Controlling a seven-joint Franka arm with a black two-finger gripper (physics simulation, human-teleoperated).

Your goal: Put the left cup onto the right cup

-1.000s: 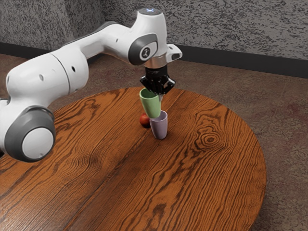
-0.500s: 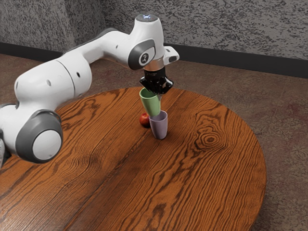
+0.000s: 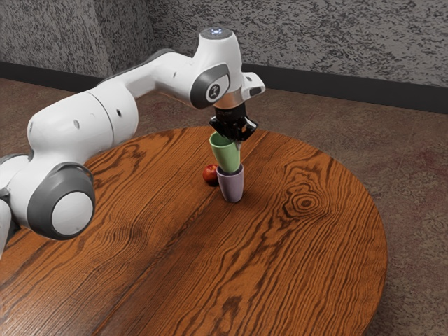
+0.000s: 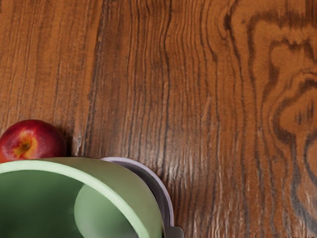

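The green cup [image 3: 225, 153] stands nearly upright with its base sunk into the lilac cup [image 3: 231, 186], which rests near the middle of the round wooden table [image 3: 301, 252]. My gripper [image 3: 234, 135] is directly above, shut on the green cup's rim on the side toward the exterior view's right. In the wrist view the green cup [image 4: 74, 198] is close under my hand, and the lilac cup's rim [image 4: 161, 191] peeks out beside it.
A small red apple [image 3: 210, 173] lies on the table just to the exterior view's left of the lilac cup, almost touching it; the apple [image 4: 30, 141] also appears beside the green cup. Bare wood surrounds the cups.
The green cup has straightened from a tilt, shifted slightly toward the exterior view's right and dropped deeper into the lilac cup. My hand moved with it.
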